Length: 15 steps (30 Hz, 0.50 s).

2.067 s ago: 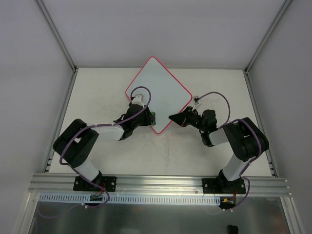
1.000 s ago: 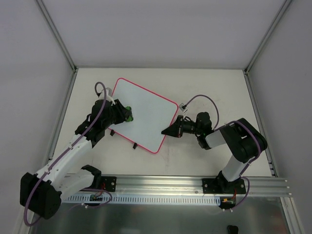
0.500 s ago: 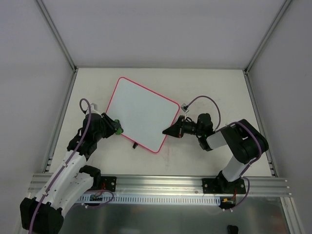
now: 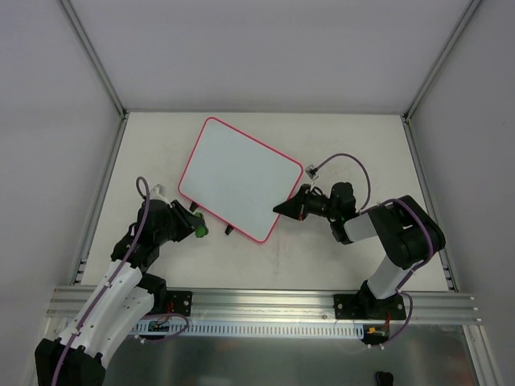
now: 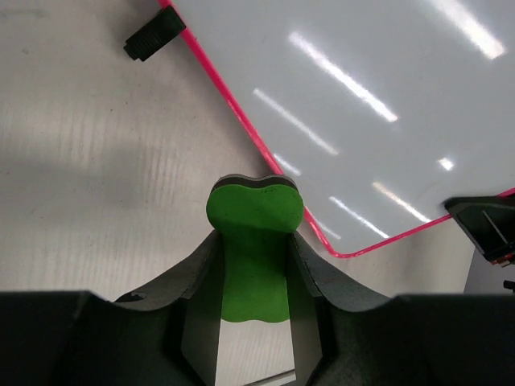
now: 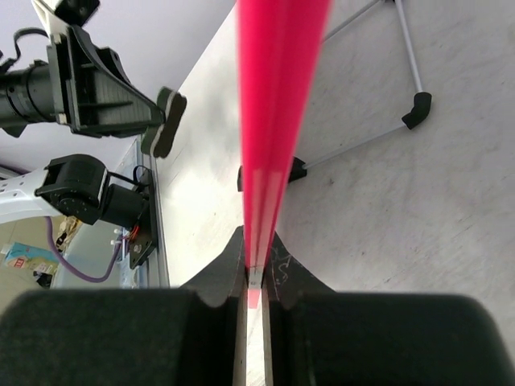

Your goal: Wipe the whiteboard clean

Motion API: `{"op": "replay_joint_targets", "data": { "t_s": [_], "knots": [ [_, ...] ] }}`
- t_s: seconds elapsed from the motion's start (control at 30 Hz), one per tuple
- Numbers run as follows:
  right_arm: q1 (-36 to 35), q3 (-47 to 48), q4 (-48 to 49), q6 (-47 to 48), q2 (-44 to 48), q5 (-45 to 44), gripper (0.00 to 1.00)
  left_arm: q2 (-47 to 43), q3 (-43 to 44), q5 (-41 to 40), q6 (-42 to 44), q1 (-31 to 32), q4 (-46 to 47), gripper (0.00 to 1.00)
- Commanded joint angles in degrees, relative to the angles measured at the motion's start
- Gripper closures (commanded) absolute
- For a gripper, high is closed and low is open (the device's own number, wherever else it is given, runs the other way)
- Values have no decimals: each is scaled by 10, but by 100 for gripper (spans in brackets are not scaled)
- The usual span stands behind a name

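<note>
The whiteboard (image 4: 241, 173) lies tilted on the table, white and blank, with a thin red-pink rim. Its surface also fills the upper right of the left wrist view as whiteboard (image 5: 386, 96). My left gripper (image 4: 196, 228) is off the board, just beyond its near-left edge, shut on a green eraser (image 4: 200, 232). The eraser (image 5: 256, 205) sticks out between the left gripper (image 5: 253, 235) fingers above bare table. My right gripper (image 4: 280, 209) is shut on the board's right edge. In the right wrist view the right gripper (image 6: 256, 245) pinches the pink rim (image 6: 278, 96) edge-on.
Two small black clips (image 4: 228, 231) sit on the board's near edge; one clip (image 5: 154, 36) shows in the left wrist view. Grey enclosure walls and metal posts (image 4: 96, 64) surround the table. An aluminium rail (image 4: 265, 301) runs along the near edge.
My left gripper has drawn back with the eraser, off the board toward the near left. The board, held by my right gripper, has shifted and turned slightly.
</note>
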<state>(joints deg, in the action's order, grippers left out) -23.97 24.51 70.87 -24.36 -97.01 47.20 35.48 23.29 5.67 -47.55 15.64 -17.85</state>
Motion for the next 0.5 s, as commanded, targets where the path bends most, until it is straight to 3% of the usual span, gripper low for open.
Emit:
{"op": "replay_joint_targets", "data": {
  "t_s": [0.0, 0.2, 0.33, 0.47],
  "knots": [
    [19, 46, 94, 84, 21, -76, 100, 24, -10, 9, -7, -8, -13, 100],
    [40, 80, 77, 77, 9, -64, 100, 151, 17, -19, -7, -9, -15, 100],
    [51, 95, 71, 75, 4, -51, 100, 176, 27, -44, -5, -9, -15, 100],
    [55, 106, 71, 69, -8, -41, 100, 187, 36, -43, 11, -15, -14, 91]
  ]
}}
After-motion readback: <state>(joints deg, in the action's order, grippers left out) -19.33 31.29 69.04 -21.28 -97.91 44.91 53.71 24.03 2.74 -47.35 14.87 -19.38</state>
